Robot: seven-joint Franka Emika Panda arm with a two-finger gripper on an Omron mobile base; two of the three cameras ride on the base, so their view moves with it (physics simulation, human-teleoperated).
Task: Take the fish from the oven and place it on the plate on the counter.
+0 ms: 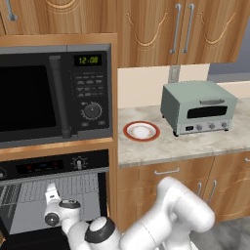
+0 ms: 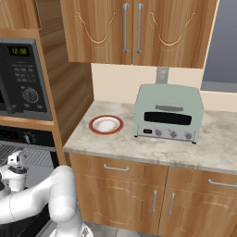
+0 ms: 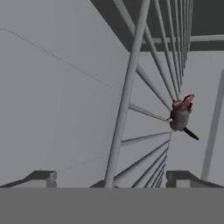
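Right now my gripper (image 3: 109, 177) is inside the oven (image 1: 53, 195), looking along a wire rack (image 3: 144, 109), with my two dark finger tips spread well apart at the bottom of the hand view and nothing between them. The fish (image 3: 180, 114) lies on the rack at about two o'clock from the midpoint of my fingers, near but not touching either tip; it is small and grey with a reddish end and a thin dark point at its other end. A thick rack bar runs up from between my fingers toward twelve o'clock, and thinner bars fan out from it toward the fish.

From the left base view my hand sits low in the open oven cavity, under the knob panel (image 1: 53, 166) and the black microwave (image 1: 53, 95) with its green clock. The plate (image 1: 141, 131) rests on the counter (image 1: 195, 144) at about two o'clock from my hand, well apart from it, bare in its white centre. Just beside the plate, at its three o'clock, stands the pale green toaster oven (image 1: 197, 107), not touching it. Wooden drawers (image 2: 139, 173) with silver handles run beneath the counter, and wooden cabinets (image 2: 139, 30) hang above
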